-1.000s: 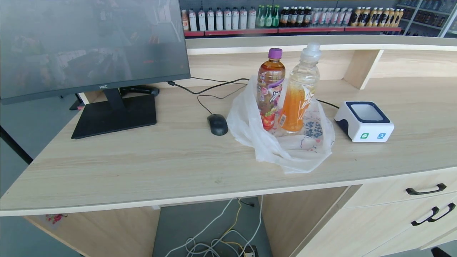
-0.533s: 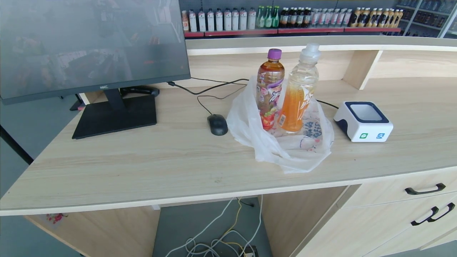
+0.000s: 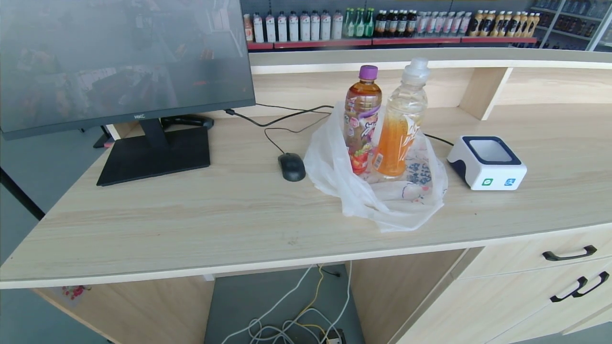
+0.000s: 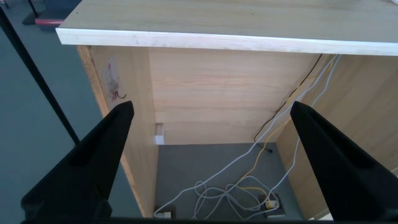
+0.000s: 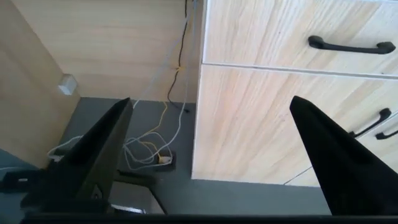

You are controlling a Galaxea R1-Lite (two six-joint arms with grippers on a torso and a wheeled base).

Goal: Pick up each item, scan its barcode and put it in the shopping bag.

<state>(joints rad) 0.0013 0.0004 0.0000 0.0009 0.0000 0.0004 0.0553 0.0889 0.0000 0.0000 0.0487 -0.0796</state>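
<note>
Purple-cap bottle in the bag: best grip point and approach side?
Grip the purple-cap bottle on its upper body, just under the shoulder, where it clears the rim of the shopping bag. It stands upright with the orange bottle close on its right, so probably come in level from the robot's left with the left hand.

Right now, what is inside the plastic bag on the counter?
In the bag two bottles stand upright: a purple-capped bottle and a clear-capped bottle of orange drink. The bag's folds cover part of its floor, so anything lying flat there cannot be seen.
</note>
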